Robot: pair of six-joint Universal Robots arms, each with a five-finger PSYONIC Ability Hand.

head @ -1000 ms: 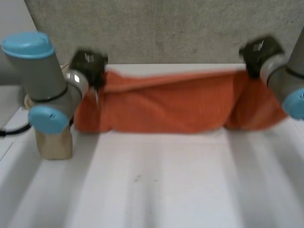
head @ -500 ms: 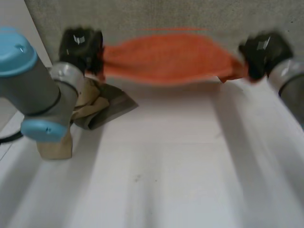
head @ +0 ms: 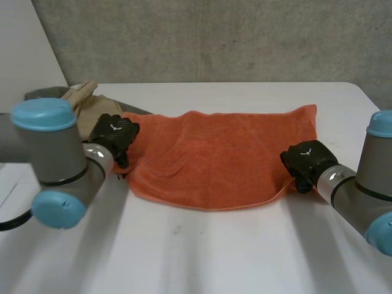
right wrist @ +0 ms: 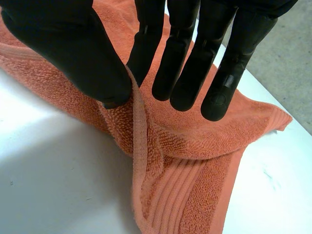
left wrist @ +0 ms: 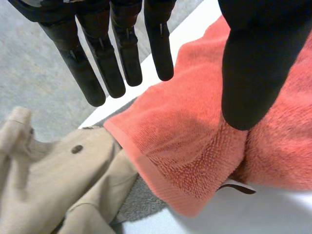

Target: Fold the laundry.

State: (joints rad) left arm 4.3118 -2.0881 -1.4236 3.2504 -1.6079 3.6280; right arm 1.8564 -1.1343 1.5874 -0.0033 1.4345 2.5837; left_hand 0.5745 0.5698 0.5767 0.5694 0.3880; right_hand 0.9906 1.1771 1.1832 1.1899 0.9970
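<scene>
I have the orange towel (head: 220, 153) lying spread across the far half of the desk (head: 202, 257), its long side running from one arm to the other. As far as I can judge it is a single open layer, with no fold made in it yet.

My left robot hand (head: 113, 136) hangs over the towel's left end, close to the near corner. Its fingers are straight and well apart from the thumb, so it is released and gripping nothing. My right robot hand (head: 306, 160) is at the near right corner. There the hem stands up in a ridge between thumb and nearest finger, which I read as a light pinch on the towel. That corner is rumpled and partly turned over on itself.

Just beyond the left end a beige garment (left wrist: 53, 180) with a button lies in a loose heap, untouched.

So I'd call the task barely begun. The towel is laid out ready, every fold is left to do, and the beige piece waits after it.
</scene>
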